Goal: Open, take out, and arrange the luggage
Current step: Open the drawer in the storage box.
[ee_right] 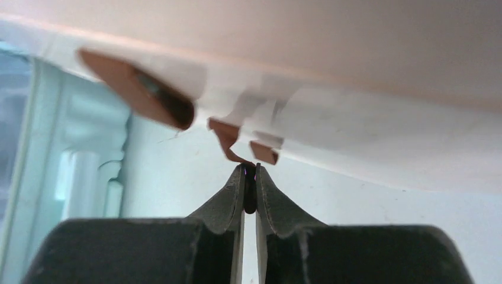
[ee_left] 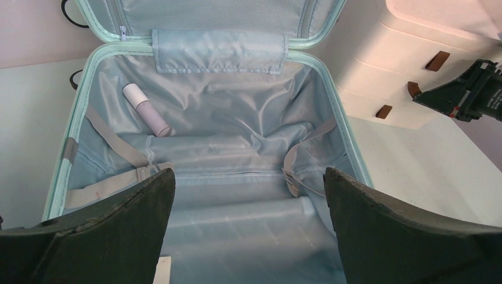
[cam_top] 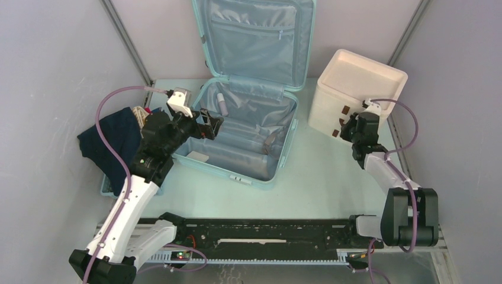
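Nearest you, your left gripper (ee_left: 248, 177) hangs over the near left part of the luggage (cam_top: 254, 177), its jaws wide apart and holding nothing. The luggage lies open at the middle of the table (cam_top: 331, 177), its base flat and its lid standing upright against the back wall. A small white item (cam_top: 198, 157) sits in the base's near left corner. Grey straps (ee_left: 112, 139) lie loose across the lining, and beyond them a lilac bottle (ee_left: 147, 110) with a white cap rests near the hinge on the left. To the right, your right gripper (ee_right: 250, 171) has its fingers pressed together, their tips at a curled brown tab (ee_right: 228, 139) on the cream box (cam_top: 325, 112); you cannot tell whether the tab is pinched. Dark blue cloth (cam_top: 115, 139) is heaped left of the luggage.
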Controlling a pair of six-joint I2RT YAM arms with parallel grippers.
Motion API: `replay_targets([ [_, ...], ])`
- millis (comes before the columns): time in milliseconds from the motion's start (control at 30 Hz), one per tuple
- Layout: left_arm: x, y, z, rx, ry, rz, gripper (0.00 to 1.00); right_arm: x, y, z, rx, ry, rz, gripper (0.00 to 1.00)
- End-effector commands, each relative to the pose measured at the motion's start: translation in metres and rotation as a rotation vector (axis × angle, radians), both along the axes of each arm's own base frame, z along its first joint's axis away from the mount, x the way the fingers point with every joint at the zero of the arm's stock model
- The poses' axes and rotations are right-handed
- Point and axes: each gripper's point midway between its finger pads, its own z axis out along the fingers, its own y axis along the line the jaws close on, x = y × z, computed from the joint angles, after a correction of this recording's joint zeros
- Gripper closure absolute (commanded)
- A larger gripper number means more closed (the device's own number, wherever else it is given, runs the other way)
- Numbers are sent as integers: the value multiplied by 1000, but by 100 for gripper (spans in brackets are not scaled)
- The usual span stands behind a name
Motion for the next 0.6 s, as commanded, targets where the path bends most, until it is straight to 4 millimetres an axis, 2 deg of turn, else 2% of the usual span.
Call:
replay_targets([
  [0,3,4,0,20,-20,10,0,-5,25,20,35,-62,116,100],
  [167,3,4,-1,22,-15,10,0,-21,51,15,48,-23,211,100],
  [433,2,4,-1,23,-19,9,0,-51,83,-10,82,78,404,100],
  [567,1,4,2,22,-25,8,0,-67,106,-9,88,92,537,100],
])
